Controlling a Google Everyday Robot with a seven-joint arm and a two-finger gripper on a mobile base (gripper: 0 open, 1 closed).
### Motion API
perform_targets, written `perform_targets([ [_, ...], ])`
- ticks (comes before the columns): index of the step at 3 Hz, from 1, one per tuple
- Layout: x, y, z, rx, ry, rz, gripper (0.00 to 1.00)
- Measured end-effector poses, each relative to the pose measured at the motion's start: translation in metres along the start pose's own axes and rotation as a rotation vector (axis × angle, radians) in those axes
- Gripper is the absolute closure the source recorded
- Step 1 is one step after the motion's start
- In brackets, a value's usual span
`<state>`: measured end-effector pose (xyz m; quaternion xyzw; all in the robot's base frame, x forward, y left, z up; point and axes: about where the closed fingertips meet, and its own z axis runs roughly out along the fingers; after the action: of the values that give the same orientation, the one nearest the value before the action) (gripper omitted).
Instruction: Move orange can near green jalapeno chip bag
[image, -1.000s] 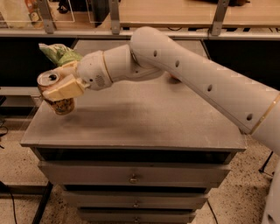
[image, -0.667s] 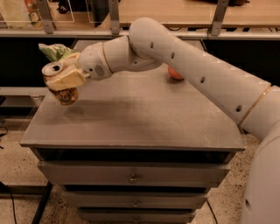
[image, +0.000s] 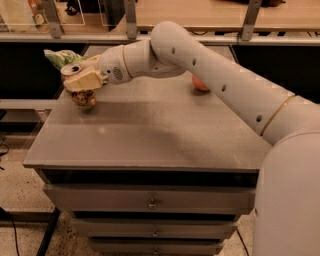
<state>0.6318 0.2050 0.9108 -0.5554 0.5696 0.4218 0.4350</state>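
The orange can (image: 82, 97) stands upright at the left side of the grey cabinet top (image: 150, 130), its silver top (image: 71, 69) showing above the fingers. My gripper (image: 82, 81) is opening around the orange can, with cream fingers (image: 85, 80) wrapped around its upper half. The green jalapeno chip bag (image: 61, 57) lies just behind the can at the back left corner, partly hidden by the gripper. My white arm (image: 210, 70) reaches in from the right.
A round red-orange apple (image: 199, 84) sits at the back right, partly hidden behind my arm. The cabinet has drawers (image: 150, 202) below its front edge. A metal railing (image: 130, 20) and wooden surface run behind the cabinet.
My gripper has carried the can farther back and slightly right along the left edge, closer to the chip bag. The apple now shows behind my arm.
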Motion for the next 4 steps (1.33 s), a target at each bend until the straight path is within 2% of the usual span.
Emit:
perform_targets([
  [1, 0.004, -0.020, 0.002, 0.016, -0.023, 0.025, 0.59],
  [3, 0.006, -0.035, 0.001, 0.027, -0.056, 0.037, 0.13],
  [4, 0.005, -0.035, -0.001, 0.024, -0.054, 0.033, 0.00],
])
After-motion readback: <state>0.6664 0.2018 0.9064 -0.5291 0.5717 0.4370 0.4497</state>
